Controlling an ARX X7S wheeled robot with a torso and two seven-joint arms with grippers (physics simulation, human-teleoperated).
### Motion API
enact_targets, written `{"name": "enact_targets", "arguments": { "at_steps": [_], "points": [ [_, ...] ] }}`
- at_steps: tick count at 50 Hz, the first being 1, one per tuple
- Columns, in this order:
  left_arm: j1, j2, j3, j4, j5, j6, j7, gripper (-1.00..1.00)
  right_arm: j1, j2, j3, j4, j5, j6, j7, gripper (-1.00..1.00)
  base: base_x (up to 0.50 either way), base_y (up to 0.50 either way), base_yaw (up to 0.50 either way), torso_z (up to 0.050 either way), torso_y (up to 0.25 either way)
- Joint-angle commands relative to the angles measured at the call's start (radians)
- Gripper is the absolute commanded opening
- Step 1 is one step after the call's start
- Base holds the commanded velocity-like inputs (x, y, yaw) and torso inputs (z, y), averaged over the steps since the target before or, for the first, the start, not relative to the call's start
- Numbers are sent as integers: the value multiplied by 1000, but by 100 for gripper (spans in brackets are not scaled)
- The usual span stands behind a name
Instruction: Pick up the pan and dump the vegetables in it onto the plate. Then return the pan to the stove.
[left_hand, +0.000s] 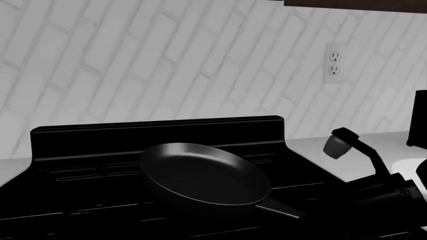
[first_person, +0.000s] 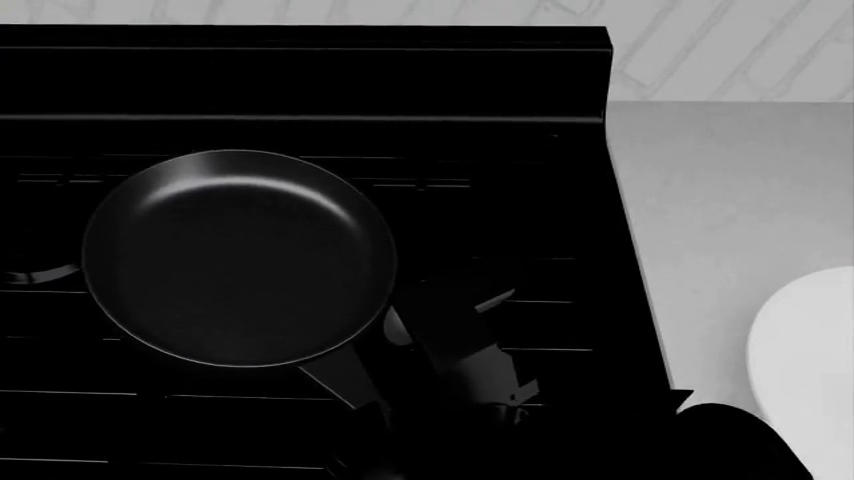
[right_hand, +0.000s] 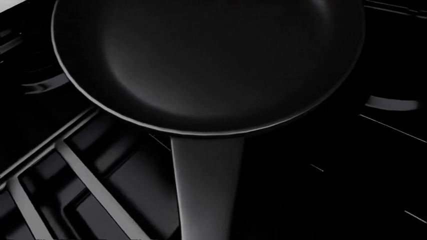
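Right gripper (first_person: 461, 345), lower centre of the head view, is at the pan's handle; whether its jaws are spread or closed cannot be told; left gripper unseen. Pan (first_person: 240, 258) is tilted just above the stove (first_person: 507, 80), centre-left, apparently empty; plate (first_person: 807, 370) at right edge on the tabletop (first_person: 727, 180). Judged rigid, moderately heavy, smooth-coated; grasp the handle near mid-length.

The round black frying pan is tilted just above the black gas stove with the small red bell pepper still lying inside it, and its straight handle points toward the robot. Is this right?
One thing is wrong: the round black frying pan is empty, no pepper lies inside it. The head view and the right wrist view both show its bare interior. It is indeed tilted just above the black gas stove, with its straight handle pointing toward the robot.
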Motion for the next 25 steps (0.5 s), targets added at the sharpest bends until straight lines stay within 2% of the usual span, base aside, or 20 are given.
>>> {"name": "enact_targets", "arguments": {
  "at_steps": [1, 4, 5, 13, 21, 25],
  "points": [
    [2, -1, 6, -9, 3, 12, 0, 100, 24, -49, -5, 78, -72, -45, -78, -100, 0, 0, 0, 0, 0],
    [5, -9, 7, -10, 11, 23, -5, 100, 15, -50, -10, 82, -42, -20, -85, -100, 0, 0, 0, 0, 0],
    [5, -9, 7, -8, 13, 21, -6, 100, 9, -48, -16, 75, -51, -23, -82, 100, 0, 0, 0, 0, 0],
    [6, 2, 9, -16, 10, 23, -1, 100, -1, 3, 39, -40, 14, -11, -17, 100, 0, 0, 0, 0, 0],
    [6, 10, 12, -18, 8, 18, 1, 100, 0, 112, 206, -328, 280, 9, 231, 100, 0, 0, 0, 0, 0],
    [8, 8, 15, -23, 11, 26, 1, 100, -17, 138, 230, -430, 360, 4, 324, 100, 0, 0, 0, 0, 0]
  ]
}}
